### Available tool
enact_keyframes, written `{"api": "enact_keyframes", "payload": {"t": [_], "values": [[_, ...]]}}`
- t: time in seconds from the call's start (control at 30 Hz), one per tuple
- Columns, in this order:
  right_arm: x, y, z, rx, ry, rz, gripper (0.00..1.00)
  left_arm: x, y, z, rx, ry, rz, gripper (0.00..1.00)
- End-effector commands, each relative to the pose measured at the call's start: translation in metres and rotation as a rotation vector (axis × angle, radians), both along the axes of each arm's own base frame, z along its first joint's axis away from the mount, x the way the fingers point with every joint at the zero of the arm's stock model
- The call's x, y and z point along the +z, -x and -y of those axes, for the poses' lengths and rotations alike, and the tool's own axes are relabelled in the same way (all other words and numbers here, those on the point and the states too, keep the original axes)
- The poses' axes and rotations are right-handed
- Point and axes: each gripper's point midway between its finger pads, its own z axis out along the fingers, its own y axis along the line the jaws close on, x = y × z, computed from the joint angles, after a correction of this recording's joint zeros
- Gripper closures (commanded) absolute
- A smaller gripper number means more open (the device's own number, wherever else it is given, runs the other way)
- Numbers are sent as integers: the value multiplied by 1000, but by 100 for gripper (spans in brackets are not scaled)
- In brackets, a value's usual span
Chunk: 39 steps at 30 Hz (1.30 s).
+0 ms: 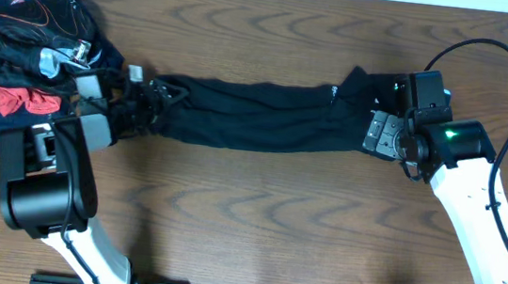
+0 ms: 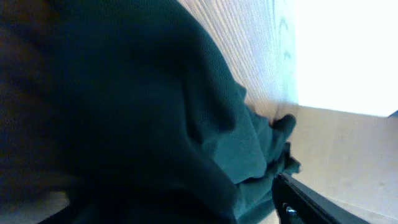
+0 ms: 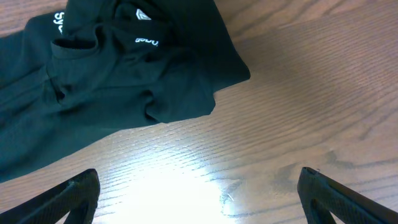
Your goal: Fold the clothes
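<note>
You have the T-shirt lying on the table as one long band, from left to right across the middle. Its left end is bunched at the left gripper. Its right end lies just beside the right gripper, ahead of the fingers and to their left, with the table under them. Behind the left gripper, in the far left corner of the table, you find the pile of other clothes, heaped one on another. The left arm comes in from the near left, the right arm from the near right.
</note>
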Motion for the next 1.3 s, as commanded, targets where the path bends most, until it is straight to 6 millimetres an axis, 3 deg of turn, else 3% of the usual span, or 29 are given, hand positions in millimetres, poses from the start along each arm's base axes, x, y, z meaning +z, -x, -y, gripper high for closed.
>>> {"api": "enact_keyframes", "payload": {"t": [0.0,0.03,0.07,0.23,0.57,0.8,1.03,1.27], "values": [[11,-1,-6,23,-23,30,1,-28,10,11,-7,-16,-90,48],[10,-1,-7,25,-28,27,1,-27,9,11,-8,-16,-88,67],[10,0,-7,25,-28,25,1,-28,8,10,0,-13,-94,94],[9,1,-11,40,-43,16,1,-28,6,-4,48,-2,-108,94],[8,2,-14,49,-64,10,1,-27,9,-53,164,30,-124,94],[8,1,-15,50,-67,11,1,-28,14,-71,200,39,-133,94],[8,1,-16,51,-71,10,1,-20,12,-64,174,31,-109,94],[8,1,-17,65,-74,10,1,28,0,-33,91,-32,24,94]]}}
